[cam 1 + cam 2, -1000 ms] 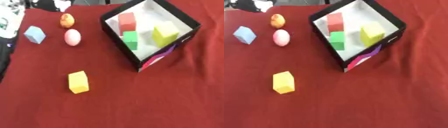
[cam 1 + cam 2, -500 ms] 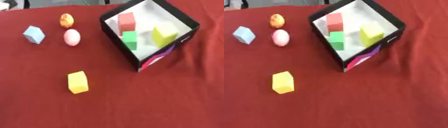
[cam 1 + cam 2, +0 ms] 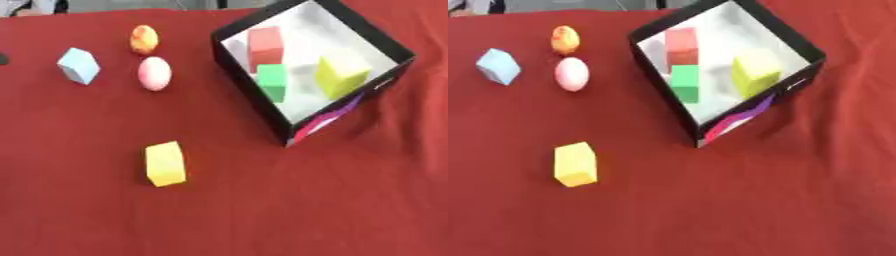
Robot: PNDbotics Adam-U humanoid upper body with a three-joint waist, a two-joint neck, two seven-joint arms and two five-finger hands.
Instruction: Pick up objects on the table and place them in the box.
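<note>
A black box (image 3: 254, 85) with a white inside stands at the upper right of the red cloth. Inside it lie a red block (image 3: 265, 44), a green block (image 3: 272, 81) and a yellow-green block (image 3: 340, 76). On the cloth to its left are a yellow block (image 3: 164, 163), a pink ball (image 3: 155, 73), an orange ball (image 3: 144, 39) and a light blue block (image 3: 79, 65). Neither hand shows in either view.
The red cloth (image 3: 262, 210) covers the whole table. A dark shape (image 3: 3, 58) sits at the left edge. At the far edge beyond the cloth, grey floor and some unclear items (image 3: 26, 6) show.
The whole picture has shifted slightly, so the camera moved. The dark and white shapes at the left edge have mostly gone from view. The objects keep their places.
</note>
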